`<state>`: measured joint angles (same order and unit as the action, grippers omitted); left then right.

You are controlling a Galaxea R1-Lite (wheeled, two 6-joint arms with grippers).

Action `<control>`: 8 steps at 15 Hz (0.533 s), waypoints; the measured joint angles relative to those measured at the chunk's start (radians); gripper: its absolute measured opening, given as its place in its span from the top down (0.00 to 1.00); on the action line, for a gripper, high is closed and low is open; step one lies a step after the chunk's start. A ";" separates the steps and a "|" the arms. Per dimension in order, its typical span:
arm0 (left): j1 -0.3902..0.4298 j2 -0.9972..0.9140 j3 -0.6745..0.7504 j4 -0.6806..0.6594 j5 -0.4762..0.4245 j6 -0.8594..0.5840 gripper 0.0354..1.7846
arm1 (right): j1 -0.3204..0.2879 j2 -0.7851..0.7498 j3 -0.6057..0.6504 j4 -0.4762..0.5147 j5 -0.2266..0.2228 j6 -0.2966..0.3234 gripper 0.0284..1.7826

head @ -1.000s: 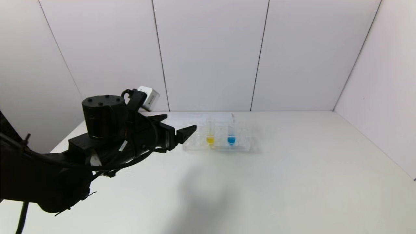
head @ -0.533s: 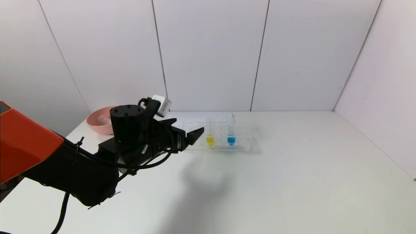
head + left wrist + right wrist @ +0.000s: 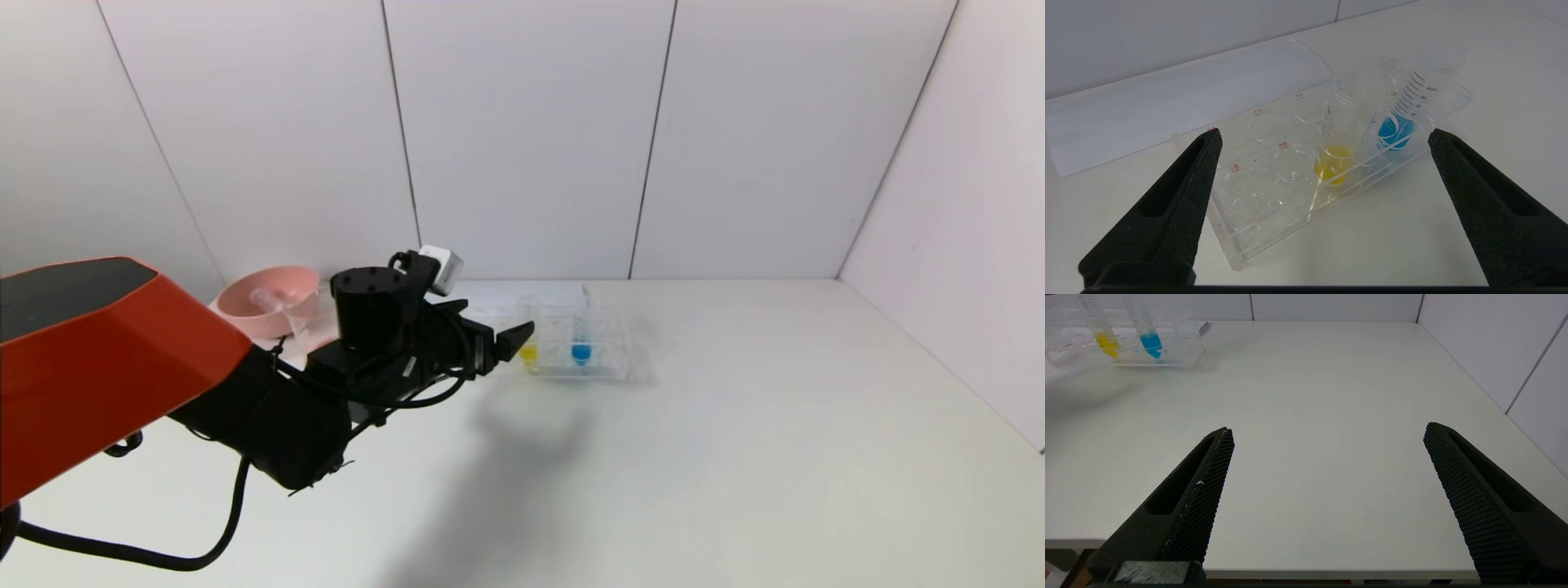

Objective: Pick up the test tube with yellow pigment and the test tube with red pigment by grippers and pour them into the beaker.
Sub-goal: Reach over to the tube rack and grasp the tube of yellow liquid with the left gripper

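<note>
The test tube with yellow pigment [image 3: 529, 352] [image 3: 1333, 163] [image 3: 1106, 341] stands upright in a clear rack [image 3: 612, 367] [image 3: 1257, 228]. My left gripper [image 3: 498, 318] [image 3: 1325, 132] is open wide just short of the rack's left end, level with the yellow tube and holding nothing. A faint clear cup, the beaker [image 3: 317, 328], stands beside a pink bowl behind the left arm. The test tube with red pigment is out of view. My right gripper [image 3: 1329, 428] hangs open and empty over the table's near edge, far from the rack.
A blue-bottomed tube [image 3: 580, 352] [image 3: 1394, 130] stands in the rack to the right of the yellow one. The pink bowl [image 3: 245, 314] at the back left holds a clear tube lying down. A white sheet [image 3: 1167, 102] lies behind the rack. White walls close in the back and right.
My left arm has reached forward and to the right, bringing its open gripper up to the rack. The pink bowl has come into view behind it.
</note>
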<state>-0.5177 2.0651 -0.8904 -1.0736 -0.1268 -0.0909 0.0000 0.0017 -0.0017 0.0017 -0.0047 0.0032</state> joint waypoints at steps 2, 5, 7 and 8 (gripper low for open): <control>-0.006 0.040 -0.048 0.002 0.003 0.001 0.01 | 0.000 0.000 0.000 0.000 0.000 0.000 0.05; -0.009 0.100 -0.108 0.011 0.007 0.001 0.01 | 0.000 0.000 0.000 0.000 0.000 0.000 0.05; -0.010 0.132 -0.145 0.026 0.020 0.001 0.01 | 0.000 0.000 0.000 0.000 0.000 0.000 0.05; -0.010 0.145 -0.164 0.042 0.042 0.003 0.01 | 0.000 0.000 0.000 0.000 0.000 0.000 0.05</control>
<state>-0.5277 2.2104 -1.0549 -1.0319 -0.0845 -0.0883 0.0000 0.0017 -0.0017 0.0017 -0.0047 0.0032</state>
